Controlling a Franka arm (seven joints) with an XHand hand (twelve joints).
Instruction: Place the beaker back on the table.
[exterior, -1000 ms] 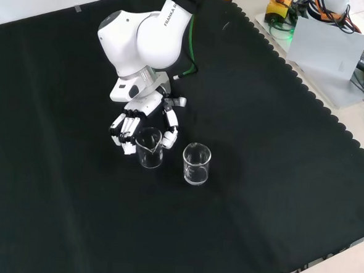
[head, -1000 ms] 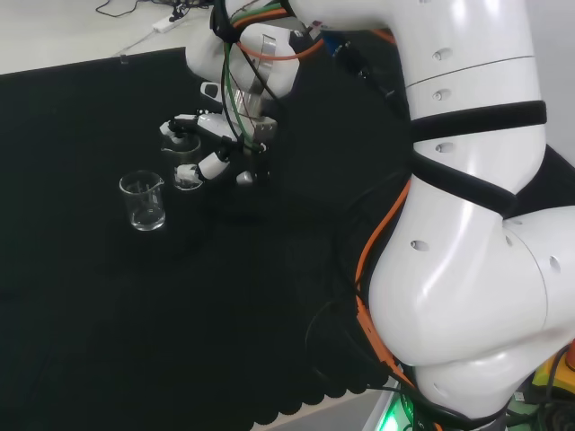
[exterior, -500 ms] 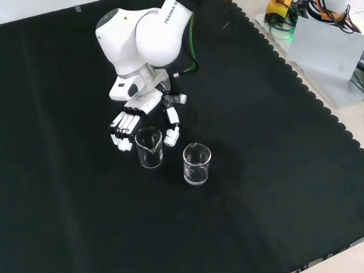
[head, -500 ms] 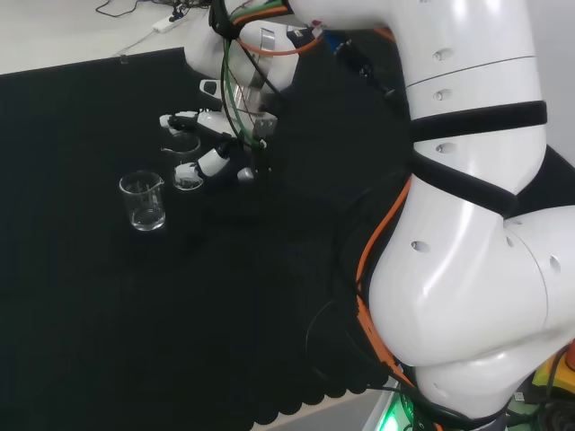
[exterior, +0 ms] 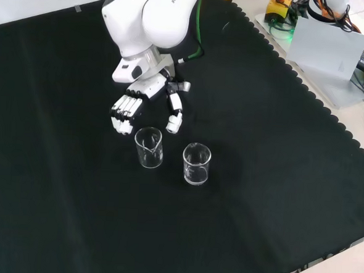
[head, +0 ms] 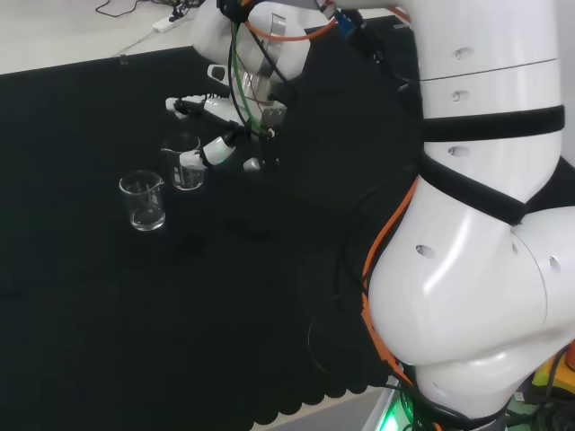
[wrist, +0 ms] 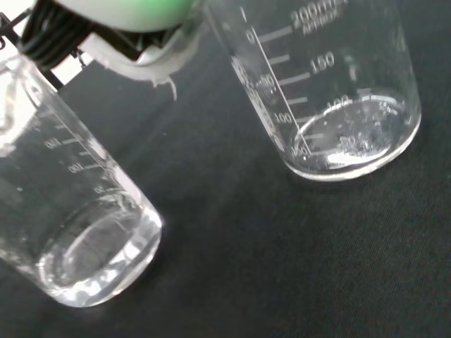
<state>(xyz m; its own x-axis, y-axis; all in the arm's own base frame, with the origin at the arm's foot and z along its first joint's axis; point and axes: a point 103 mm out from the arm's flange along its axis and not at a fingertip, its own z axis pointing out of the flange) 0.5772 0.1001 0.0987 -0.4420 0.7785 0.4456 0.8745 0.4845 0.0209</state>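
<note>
Hand open, holding nothing; beaker stands just below its fingertips. A downward drift could tip it.

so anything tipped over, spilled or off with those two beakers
Nothing stands out. Both beakers stand upright and apart on the black cloth, no spill around them, and the hand hangs open just beyond the nearer one.
</note>
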